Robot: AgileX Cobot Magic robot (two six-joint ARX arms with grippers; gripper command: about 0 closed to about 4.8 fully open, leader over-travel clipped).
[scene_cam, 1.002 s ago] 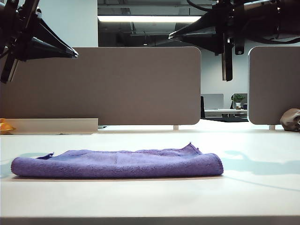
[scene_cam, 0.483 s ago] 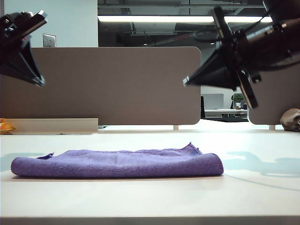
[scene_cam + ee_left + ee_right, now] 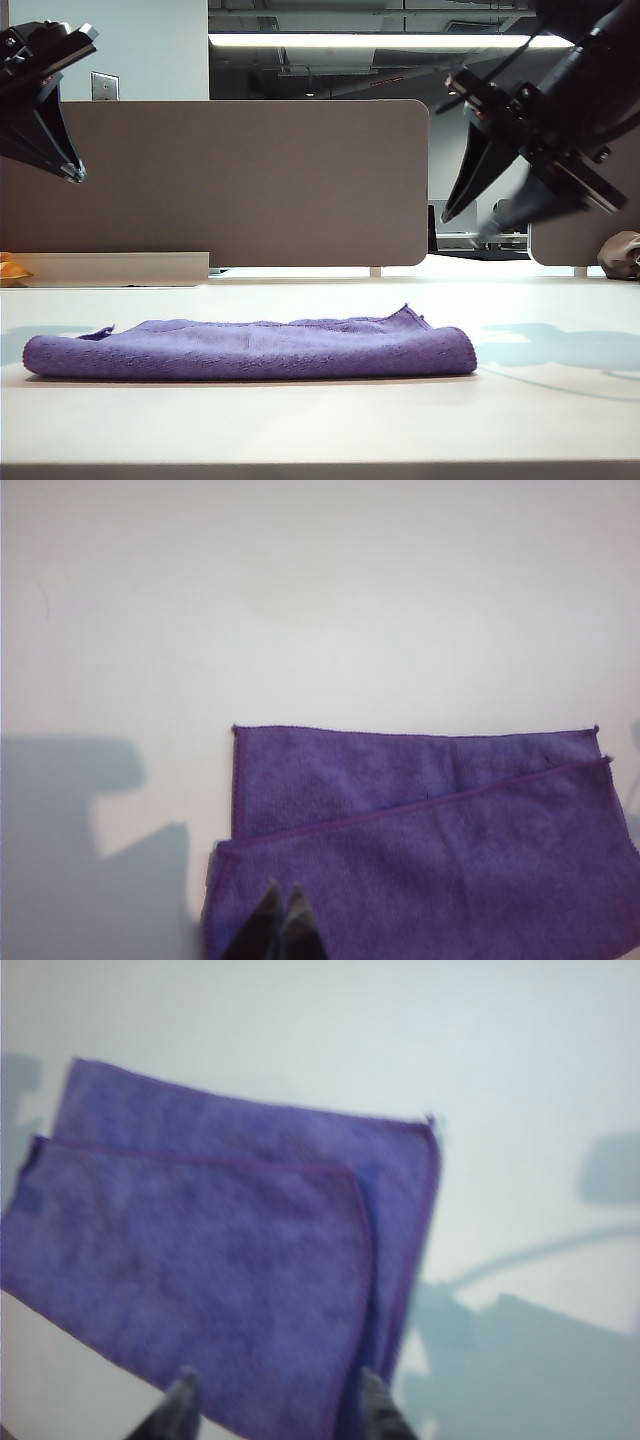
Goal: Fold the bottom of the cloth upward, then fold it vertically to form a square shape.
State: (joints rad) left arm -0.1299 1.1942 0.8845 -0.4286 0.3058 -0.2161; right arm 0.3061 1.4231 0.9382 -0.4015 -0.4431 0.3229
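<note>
Cloth (image 3: 250, 348): folded once, flat on tabletop (image 3: 320, 430).
Left pincer (image 3: 279, 920): closed, empty, above cloth.
Right pincer (image 3: 275, 1400): parted, empty, above cloth.

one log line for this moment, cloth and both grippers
cloth: first fold done, flat on table | left gripper: shut, raised over cloth's left end | right gripper: open, raised over right end | second fold: not yet done

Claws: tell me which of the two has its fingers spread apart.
The right claw, above the cloth's right end; the left claw is pinched shut.
</note>
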